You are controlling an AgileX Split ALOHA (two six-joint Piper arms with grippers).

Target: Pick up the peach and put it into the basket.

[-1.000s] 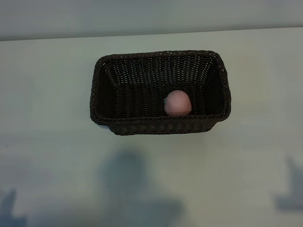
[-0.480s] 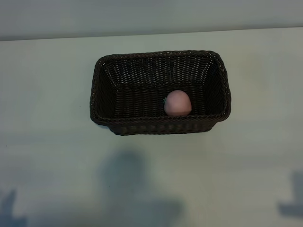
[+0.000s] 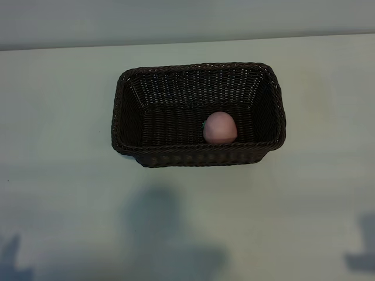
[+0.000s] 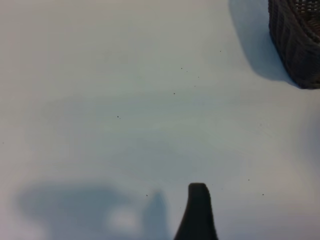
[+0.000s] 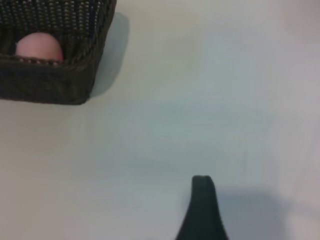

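So, going left to right: the left gripper (image 4: 198, 210) only shows as one dark fingertip poking into its own wrist view over bare table (image 3: 58, 175). The other finger is cut off, so the gap between them isn't visible, but the jaws stand wide apart and there's nothing between them. One corner of the basket (image 4: 297, 40) sneaks into that view, well apart from the fingertip.

In the middle of the exterior view sits the basket (image 3: 199, 153), dark woven wicker, long axis running side to side across the table. The peach (image 3: 220, 127) is inside it, right of centre, just beside the near wall. It stands upright on its flatter base with the narrower rounded end pointing up, so its long axis looks roughly vertical. Its lower edge is hidden behind the braided rim.

On the right it's the same story: the right gripper (image 5: 202, 207) is one dark fingertip over the table, its partner out of frame, jaws spread wide and empty. Its wrist view catches the basket's corner (image 5: 55, 80) with the top of the peach (image 5: 39, 47) peeking over the rim. Neither arm itself shows in the exterior view, only soft shadows along the near edge.
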